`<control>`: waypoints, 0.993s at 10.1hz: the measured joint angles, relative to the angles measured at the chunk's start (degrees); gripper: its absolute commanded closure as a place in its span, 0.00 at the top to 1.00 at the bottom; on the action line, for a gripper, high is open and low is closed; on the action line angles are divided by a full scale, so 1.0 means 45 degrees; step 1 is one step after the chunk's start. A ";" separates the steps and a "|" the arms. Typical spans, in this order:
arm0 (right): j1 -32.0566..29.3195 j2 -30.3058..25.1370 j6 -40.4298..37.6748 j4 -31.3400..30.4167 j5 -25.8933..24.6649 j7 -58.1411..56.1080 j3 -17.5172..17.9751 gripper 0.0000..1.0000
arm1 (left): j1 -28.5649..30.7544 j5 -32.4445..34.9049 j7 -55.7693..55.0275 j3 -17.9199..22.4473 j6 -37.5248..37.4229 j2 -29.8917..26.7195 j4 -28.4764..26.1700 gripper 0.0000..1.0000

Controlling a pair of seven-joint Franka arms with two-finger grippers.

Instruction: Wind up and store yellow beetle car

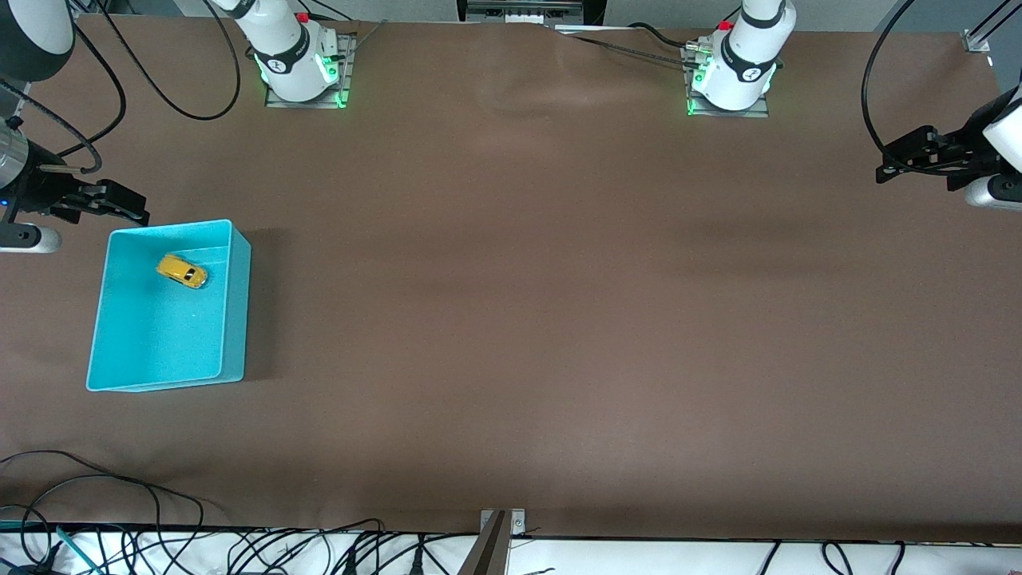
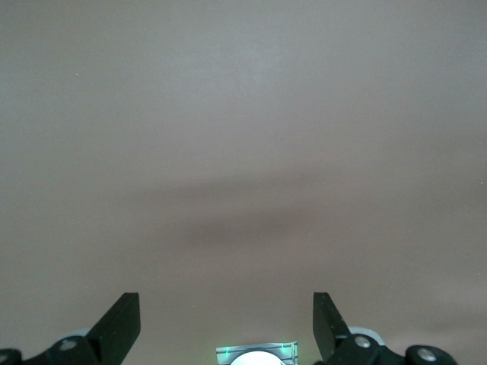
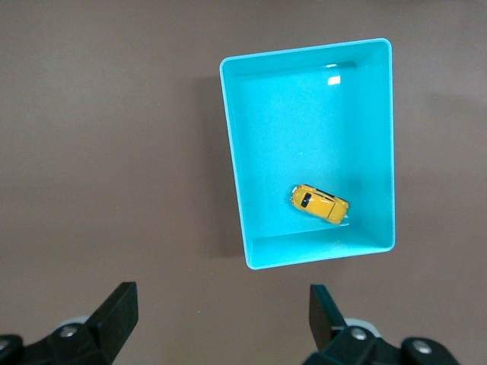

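The yellow beetle car [image 1: 182, 271] rests on its wheels inside the turquoise bin [image 1: 236, 319], in the part of the bin farther from the front camera. The bin stands at the right arm's end of the table. My right gripper [image 1: 136, 206] hangs open and empty in the air just outside the bin's rim. Its wrist view looks down on the bin [image 3: 232, 167] and the car [image 3: 319, 204], with the open right gripper [image 3: 222, 289] over bare table. My left gripper [image 1: 890, 164] waits open and empty over the left arm's end of the table; the left gripper [image 2: 225, 298] has only brown table under it.
The two arm bases [image 1: 299, 68] [image 1: 730, 76] stand at the table's edge farthest from the front camera. Loose black cables [image 1: 120, 495] lie along the edge nearest that camera, with a metal bracket [image 1: 501, 527] at its middle. Brown table [image 1: 559, 303] stretches between bin and left gripper.
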 measured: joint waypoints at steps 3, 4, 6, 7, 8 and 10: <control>0.0000 0.0069 0.0100 -0.0002 0.0019 0.0000 0.0011 1.00 | 0.0000 0.0000 0.0000 0.0000 0.0000 0.0000 0.0000 1.00; 0.0000 0.0088 0.0100 -0.0003 0.0019 0.0000 0.0012 1.00 | 0.0000 0.0000 0.0000 0.0001 0.0000 0.0000 0.0000 1.00; 0.0000 0.0097 0.0100 -0.0012 0.0021 0.0000 0.0012 1.00 | 0.0001 0.0000 0.0000 0.0000 0.0000 0.0000 0.0000 1.00; 0.0000 0.0113 0.0100 -0.0026 0.0023 0.0000 0.0012 1.00 | 0.0001 0.0000 0.0000 0.0000 -0.0023 0.0000 0.0000 1.00; 0.0000 0.0149 0.0100 -0.0028 0.0024 0.0000 0.0012 1.00 | 0.0001 0.0000 0.0000 0.0000 -0.0074 0.0000 0.0000 1.00; 0.0000 0.0208 0.0100 -0.0029 0.0024 0.0001 0.0012 1.00 | 0.0001 0.0000 0.0000 -0.0002 -0.0101 0.0000 0.0000 1.00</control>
